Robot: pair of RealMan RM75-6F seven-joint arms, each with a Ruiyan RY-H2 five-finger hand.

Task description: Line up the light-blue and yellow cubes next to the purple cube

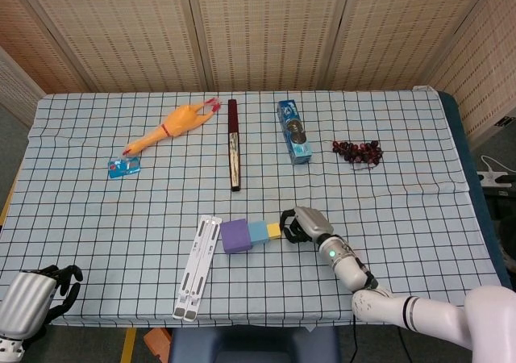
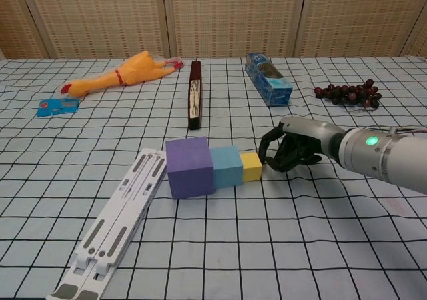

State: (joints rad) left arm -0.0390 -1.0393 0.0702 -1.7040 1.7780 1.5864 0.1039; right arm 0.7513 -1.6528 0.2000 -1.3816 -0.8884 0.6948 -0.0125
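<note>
Three cubes sit touching in a row on the bench: purple cube (image 2: 191, 167), light-blue cube (image 2: 227, 166), yellow cube (image 2: 251, 167). The right robot hand (image 2: 288, 149), fingers curled and grasping nothing, nudges the yellow one; next, I'd withdraw.

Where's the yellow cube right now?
In the chest view, the yellow cube sits near the table's front centre, between the light-blue cube and the right hand.
</note>
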